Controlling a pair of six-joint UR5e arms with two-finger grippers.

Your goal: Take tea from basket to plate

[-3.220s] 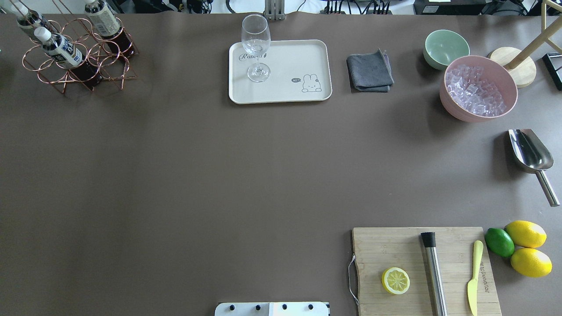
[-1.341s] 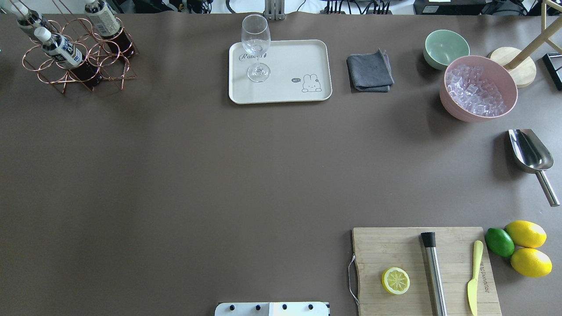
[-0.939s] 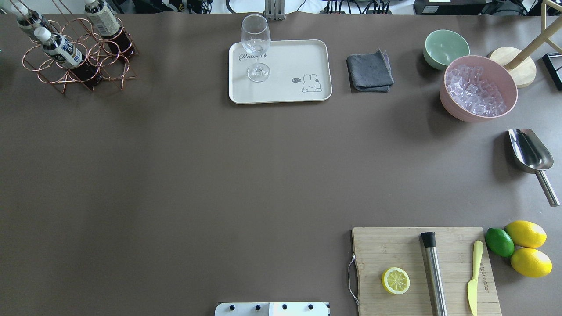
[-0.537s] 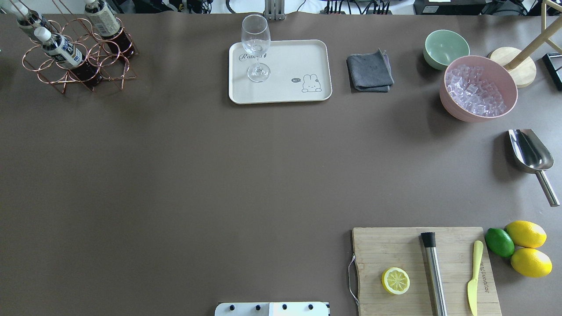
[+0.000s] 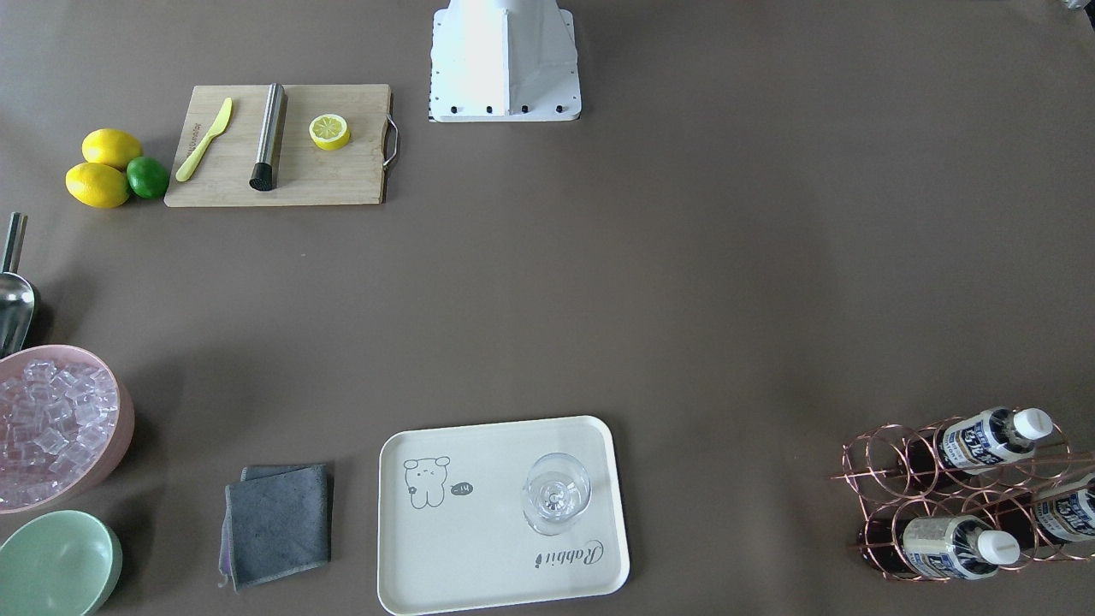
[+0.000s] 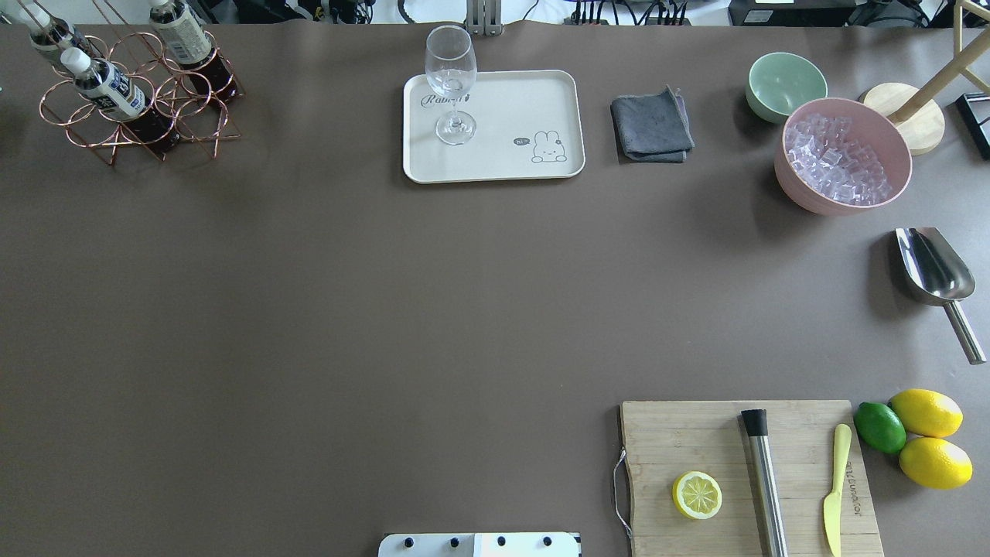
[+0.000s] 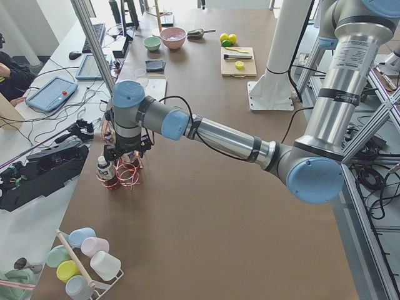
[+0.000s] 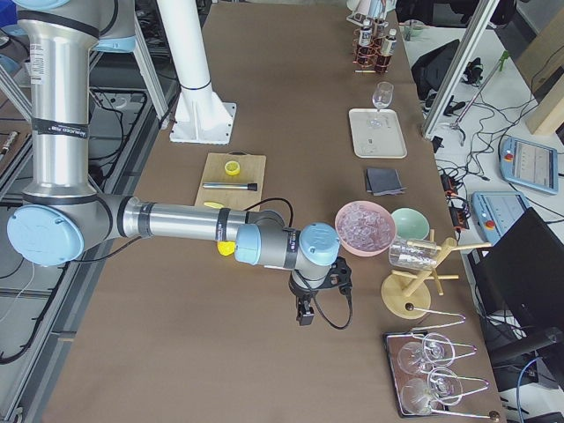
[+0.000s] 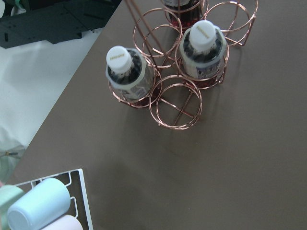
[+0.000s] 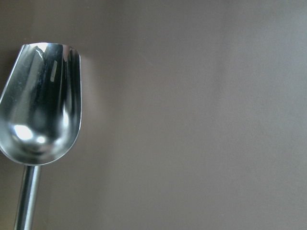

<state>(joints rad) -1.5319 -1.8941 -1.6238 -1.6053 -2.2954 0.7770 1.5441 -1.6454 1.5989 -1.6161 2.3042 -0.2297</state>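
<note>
Bottles come first in the front-facing view: three small clear plastic tea bottles (image 5: 984, 438) are lying slanted in the copper wire basket (image 5: 864, 469) at the lower right. The cream rectangular plate (image 5: 479, 556) is sitting at bottom centre, with a clear wine glass (image 5: 556, 494) standing on its right half. No arm is showing here.

In the overhead view the basket (image 6: 77, 131) is sitting at the upper left and the plate (image 6: 526, 100) at top centre, well apart on the brown counter (image 6: 387, 309). The plate's bare part is lying away from the glass, so I judge the bottle should be going there.

In the left side view the left gripper (image 7: 128, 155) is hanging just above the basket. I cannot tell how its fingers are standing.

In the right side view the right gripper (image 8: 304, 310) is hanging low over the counter near the pink bowl (image 8: 364, 227) of ice, and its fingers are equally unreadable.

In the left wrist view two white caps (image 9: 204, 32) are facing the camera in the upper half, with no fingers showing. Centring on one cap, gripping below it and drawing the bottle out along its own slant should be keeping it off the wire rings.

In the right wrist view only a steel scoop (image 10: 41, 120) is showing, at the left edge.
</note>
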